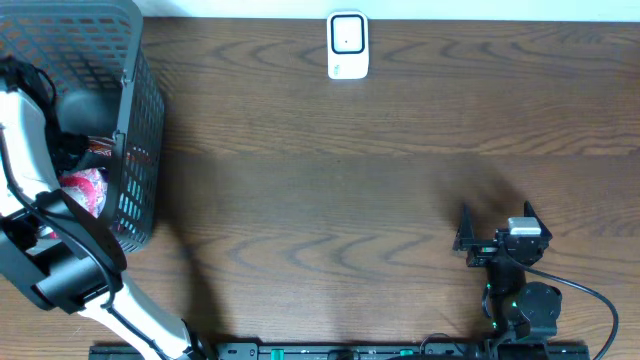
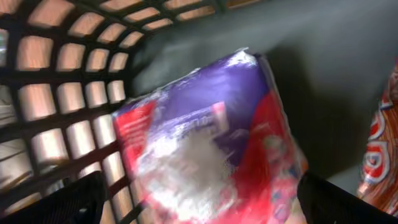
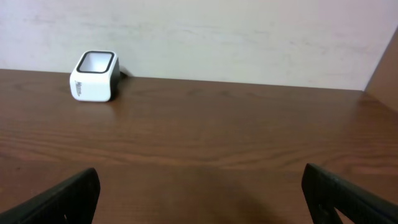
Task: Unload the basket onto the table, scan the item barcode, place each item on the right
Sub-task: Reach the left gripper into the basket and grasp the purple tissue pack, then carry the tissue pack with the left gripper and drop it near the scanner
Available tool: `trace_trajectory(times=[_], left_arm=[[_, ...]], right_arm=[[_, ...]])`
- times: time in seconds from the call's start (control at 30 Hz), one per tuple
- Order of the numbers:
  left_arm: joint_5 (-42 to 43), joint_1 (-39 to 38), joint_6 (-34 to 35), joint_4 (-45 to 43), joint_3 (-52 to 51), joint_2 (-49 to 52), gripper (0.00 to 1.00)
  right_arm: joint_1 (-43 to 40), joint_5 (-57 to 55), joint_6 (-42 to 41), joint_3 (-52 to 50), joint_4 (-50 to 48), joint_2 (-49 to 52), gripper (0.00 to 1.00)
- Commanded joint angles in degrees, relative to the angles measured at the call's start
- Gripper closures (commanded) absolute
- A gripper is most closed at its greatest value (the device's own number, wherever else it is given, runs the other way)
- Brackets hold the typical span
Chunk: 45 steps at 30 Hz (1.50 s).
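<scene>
The item, a crinkly purple, red and white packet [image 2: 205, 137], lies inside the grey mesh basket [image 1: 140, 120] at the table's left end; motion blurs it. My left gripper [image 2: 205, 211] hangs open just over it, a dark fingertip [image 2: 74, 202] showing on either side of the packet's lower part. I cannot tell whether the fingertips touch it. The white barcode scanner [image 1: 348, 45] stands at the table's far edge, also seen as the scanner [image 3: 94, 76] in the right wrist view. My right gripper [image 1: 495, 232] rests open near the front right, with only bare wood between its fingers.
A second, orange-red packet [image 2: 379, 149] lies beside the item in the basket. The basket's mesh wall [image 2: 68, 106] rises close on the left of my left gripper. The left arm [image 1: 60, 250] reaches over the basket's near side. Brown wooden table [image 1: 330, 200] spans the space between basket and right arm.
</scene>
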<state>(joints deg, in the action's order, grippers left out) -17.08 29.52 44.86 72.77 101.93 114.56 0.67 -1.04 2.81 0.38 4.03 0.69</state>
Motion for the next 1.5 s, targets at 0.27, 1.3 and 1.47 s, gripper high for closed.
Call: trace_trajectory(times=[0.27,1.3,1.47], left_arm=[[0.85,-0.13,-1.44,-5.92,-10.03,-0.42,0.11],[17.14,-0.72,-7.15,-29.00,11.78,-29.42,0.93],[30.32,-7.76,-7.15,-39.12,11.78,-34.05,0.93]], right_arm=[[-0.48,0.07,0.68,-0.07,0.24,-0.31,0.01],[-0.48,0.09,0.68,-0.07,0.24,-0.31,0.01],[-0.48,0.09,0.68,-0.07,0.24,-0.31,0.01]])
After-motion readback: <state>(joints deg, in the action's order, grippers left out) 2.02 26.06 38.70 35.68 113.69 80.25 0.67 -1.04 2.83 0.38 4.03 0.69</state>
